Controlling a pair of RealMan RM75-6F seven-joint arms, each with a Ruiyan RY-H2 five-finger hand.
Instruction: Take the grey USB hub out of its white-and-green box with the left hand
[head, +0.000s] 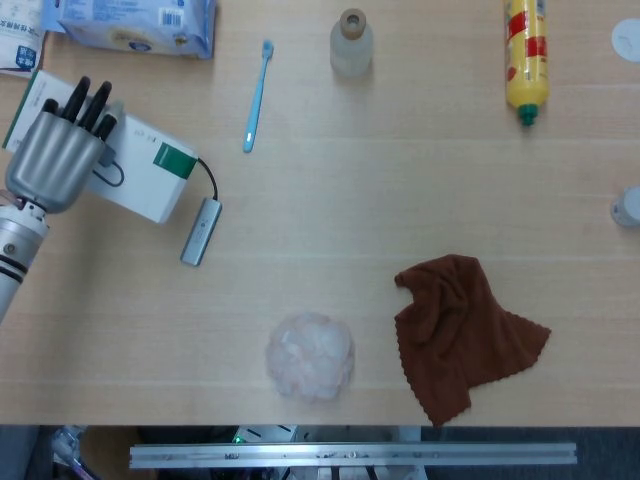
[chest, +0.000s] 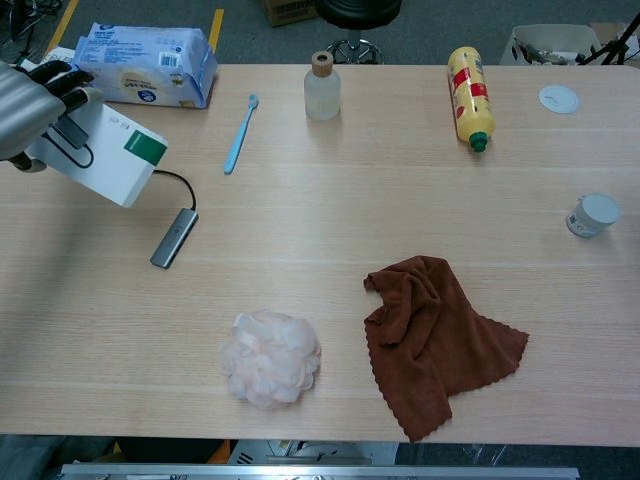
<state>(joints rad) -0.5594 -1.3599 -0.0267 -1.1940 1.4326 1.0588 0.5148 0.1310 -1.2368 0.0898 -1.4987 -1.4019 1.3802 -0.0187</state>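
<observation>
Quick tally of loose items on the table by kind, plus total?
Bottles: 2 (clear bottle, yellow bottle)
Boxes: 1 (white-and-green box)
USB hubs: 1 (grey USB hub)
Toothbrushes: 1
Packs: 2 (wipes pack, white-and-blue pack)
Cloths: 1
Bath puffs: 1
Small jars: 1
White discs: 1
Total: 11

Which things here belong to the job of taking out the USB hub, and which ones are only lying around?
Belong to the job:
left hand
white-and-green box
grey USB hub

Lying around:
blue toothbrush
glass bottle
yellow bottle
brown cloth
pink bath sponge
wipes pack
</observation>
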